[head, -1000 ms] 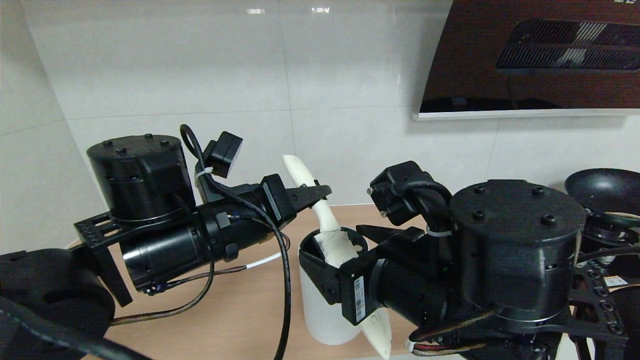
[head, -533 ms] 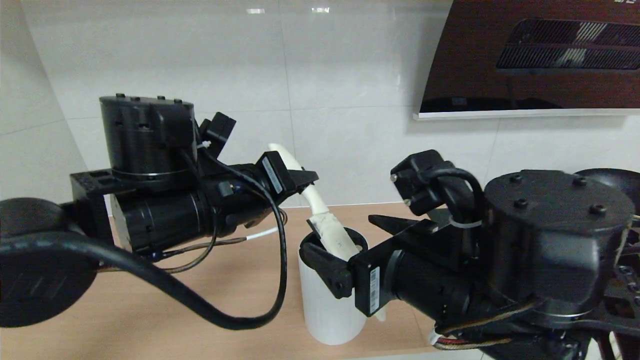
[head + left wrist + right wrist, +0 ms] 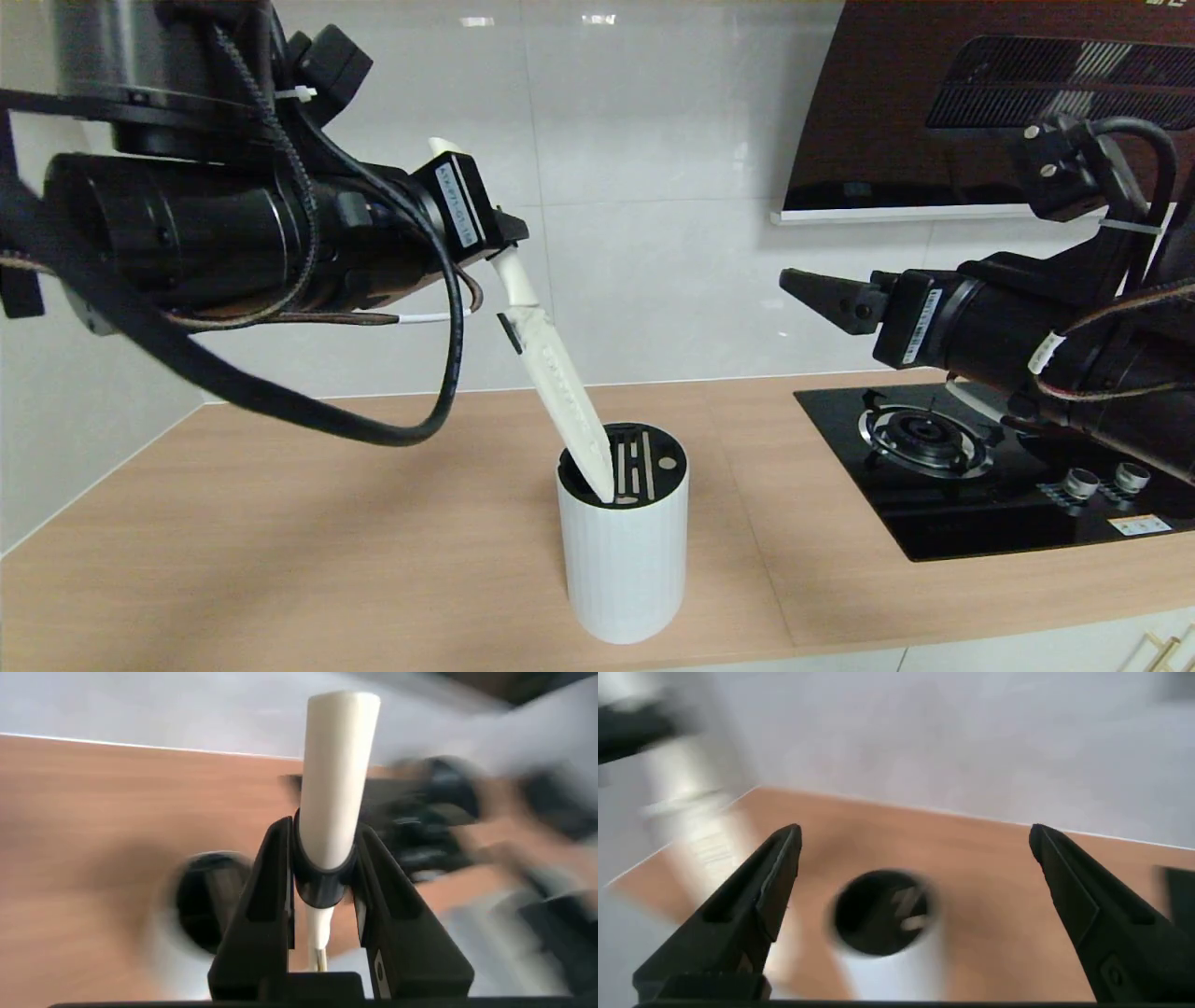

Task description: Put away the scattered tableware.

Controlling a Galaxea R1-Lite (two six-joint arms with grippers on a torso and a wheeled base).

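Observation:
My left gripper point(image 3: 499, 238) is shut on the handle of a white ceramic knife point(image 3: 560, 392), high over the counter. The knife slants down, its tip hanging in the air in front of the slotted black top of a white cylindrical knife block point(image 3: 624, 551) standing on the wooden counter point(image 3: 280, 541). In the left wrist view the handle point(image 3: 338, 775) is clamped between my fingers point(image 3: 271, 887), with the block point(image 3: 210, 905) blurred below. My right gripper point(image 3: 822, 299) hangs open and empty up at the right, well clear of the block. The right wrist view shows its spread fingers point(image 3: 761, 901) above the block point(image 3: 878, 915).
A black gas hob point(image 3: 971, 467) with a burner and knobs sits on the counter at the right. A dark range hood point(image 3: 990, 103) hangs on the tiled wall above it. Bare counter lies left of the block, up to the wall corner.
Both arms have risen. The left one lifted the knife so it hangs clear of the block. The right gripper moved off the knife's blade and pulled back up to the right.

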